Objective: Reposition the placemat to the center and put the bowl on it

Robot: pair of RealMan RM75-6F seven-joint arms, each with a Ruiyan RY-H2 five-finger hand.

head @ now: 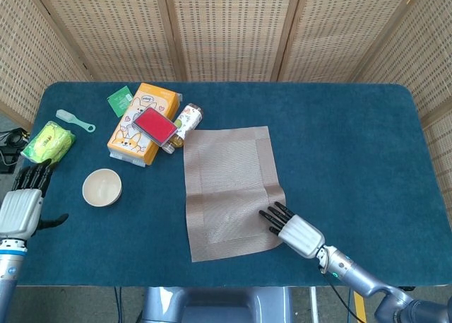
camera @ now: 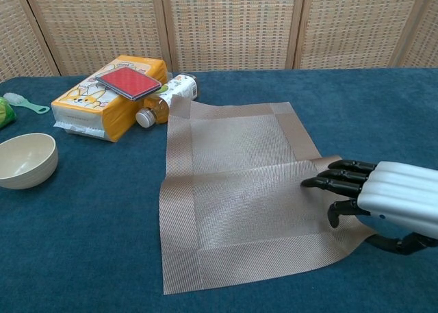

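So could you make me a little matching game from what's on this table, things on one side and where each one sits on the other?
Things:
1. bowl
2. red case
3. right hand
4. bottle

Places:
A. at the placemat's near right corner
B. lying between the orange box and the placemat's far left corner
C. alone on the blue cloth, left of the placemat
D. on top of the orange box

Pairs: 1-C, 2-D, 3-A, 4-B
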